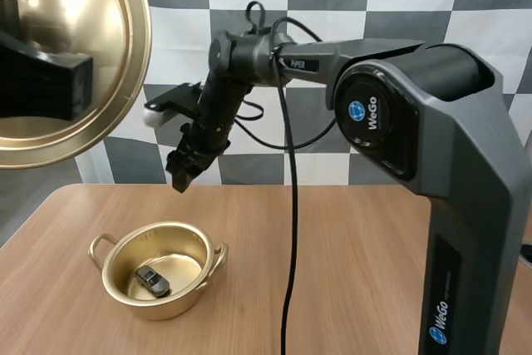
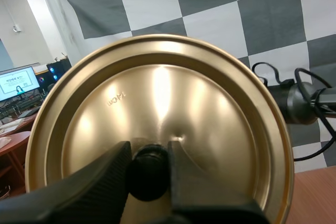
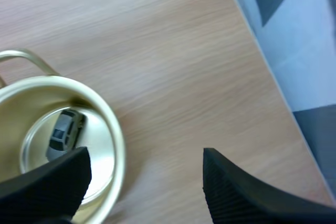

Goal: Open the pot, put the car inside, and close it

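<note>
A round, polished brass-coloured pot (image 1: 162, 309) with two loop handles sits on the wood-grain tabletop (image 1: 349, 247). A small dark grey car (image 1: 153, 281) lies on its floor. The left end effector (image 2: 149, 156) is clamped on the black knob (image 2: 148, 177) of the shiny lid (image 2: 173, 98), held aloft. The right end effector (image 1: 181, 174) hangs near the pot, ribbed fingers apart.

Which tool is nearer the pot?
Right. The right tool hangs open a little above the pot, slightly to one side; the left tool is high up, gripping the lid.
</note>
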Tool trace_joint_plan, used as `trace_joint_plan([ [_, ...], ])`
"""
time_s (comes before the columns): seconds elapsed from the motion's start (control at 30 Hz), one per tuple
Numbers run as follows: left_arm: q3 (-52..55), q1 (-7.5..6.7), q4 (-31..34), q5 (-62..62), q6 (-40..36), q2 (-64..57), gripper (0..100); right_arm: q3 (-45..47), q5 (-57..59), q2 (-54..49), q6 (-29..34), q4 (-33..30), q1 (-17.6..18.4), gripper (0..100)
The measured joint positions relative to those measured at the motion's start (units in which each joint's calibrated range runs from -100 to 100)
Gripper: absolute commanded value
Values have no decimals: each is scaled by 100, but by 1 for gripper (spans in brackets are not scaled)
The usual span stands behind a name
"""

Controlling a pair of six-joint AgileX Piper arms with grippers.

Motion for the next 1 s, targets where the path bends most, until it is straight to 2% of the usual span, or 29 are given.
trace_joint_plan([
  [0.2, 0, 0, -27, 0, 0, 0, 0, -492, -12, -379, 148, 132, -566, 100],
  [0.23, 0, 0, -27, 0, 0, 0, 0, -688, 23, -552, 200, 273, -806, 100],
  [0.27, 0, 0, -27, 0, 0, 0, 0, -722, 72, -592, 210, 314, -854, 100],
  [0.37, 175, 0, -27, -1, 0, 21, 0, -850, 583, -1174, 63, 1093, -1445, 100],
  [0.47, 626, 0, -27, -3, 0, 21, 0, -850, 754, -1555, -161, 1618, -1803, 100],
  [0.63, 1546, 0, -27, -3, 0, 21, 0, -770, 754, -2205, -185, 2016, -2371, 100],
  [0.73, 2168, 0, -27, -45, 0, 21, 0, -770, 751, -2763, -177, 1913, -2571, 100],
  [1.0, 3306, 0, 5, -1138, 99, 532, 0, -770, 754, -4218, -29, 1732, -2597, 100],
])
